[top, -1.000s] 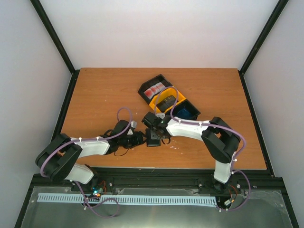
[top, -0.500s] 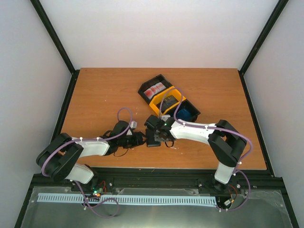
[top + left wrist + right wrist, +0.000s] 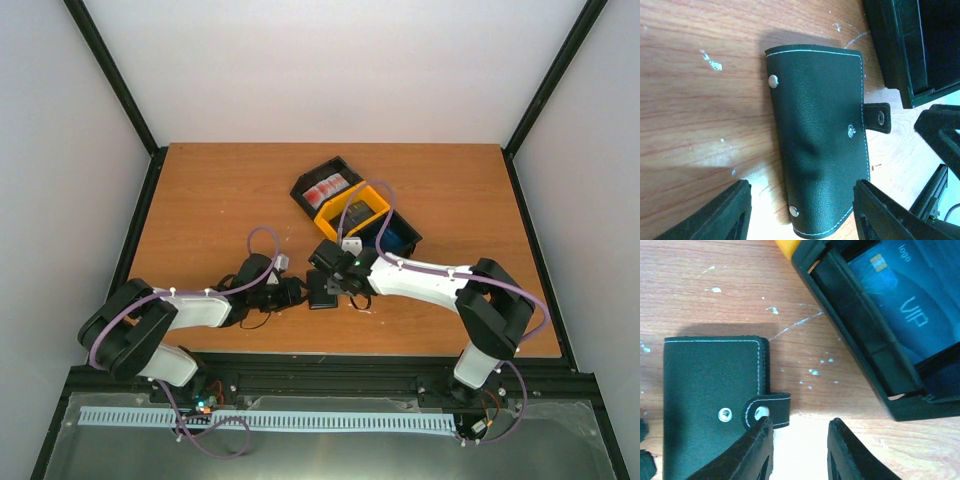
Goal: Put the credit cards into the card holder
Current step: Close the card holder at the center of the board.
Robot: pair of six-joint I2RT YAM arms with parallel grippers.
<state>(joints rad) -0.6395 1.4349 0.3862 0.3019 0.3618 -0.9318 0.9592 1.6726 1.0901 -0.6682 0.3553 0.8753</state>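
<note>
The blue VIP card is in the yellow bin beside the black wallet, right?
No. The blue VIP card is in the black bin, not the yellow one, beside the black wallet. The right wrist view shows it.

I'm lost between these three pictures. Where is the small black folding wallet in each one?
Top external: the small black folding wallet lies low centre, near the table's front edge.
Left wrist: centre, filling much of the picture.
Right wrist: lower left, clasp tab pointing right.
Shared landmark: the black plastic bin beside the wallet, at the top right in both wrist views.
</note>
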